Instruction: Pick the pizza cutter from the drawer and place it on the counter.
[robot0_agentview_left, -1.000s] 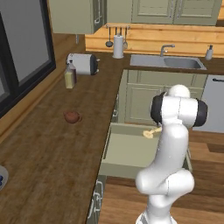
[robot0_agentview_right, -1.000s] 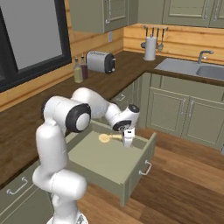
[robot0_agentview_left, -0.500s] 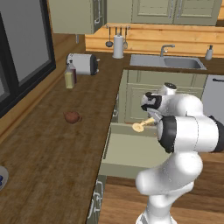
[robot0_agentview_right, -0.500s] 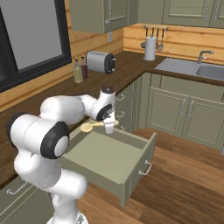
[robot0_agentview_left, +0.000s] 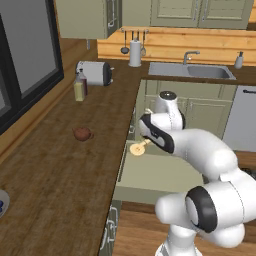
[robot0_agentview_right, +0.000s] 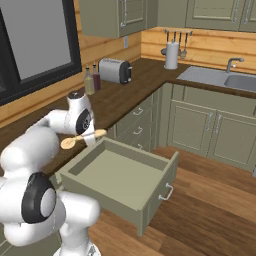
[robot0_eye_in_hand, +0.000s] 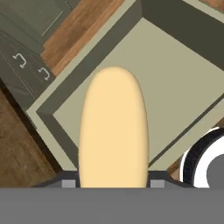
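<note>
The pincer (robot0_agentview_right: 91, 136) is clamped on the pizza cutter (robot0_agentview_right: 82, 138), a light tan disc on a stubby rounded handle, held above the open drawer's (robot0_agentview_right: 131, 195) 10 o'clock corner, beside the dark surface (robot0_agentview_left: 65, 165).

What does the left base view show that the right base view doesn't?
The left base view alone takes in the brown round lump lying on the counter, and a bit of a blue and white dish at its left edge. The right base view alone shows the drawer's front panel with its metal bar handle. Both share the hand holding the pizza cutter above the open drawer, close to the counter edge, plus the sink and the utensil holder.
</note>
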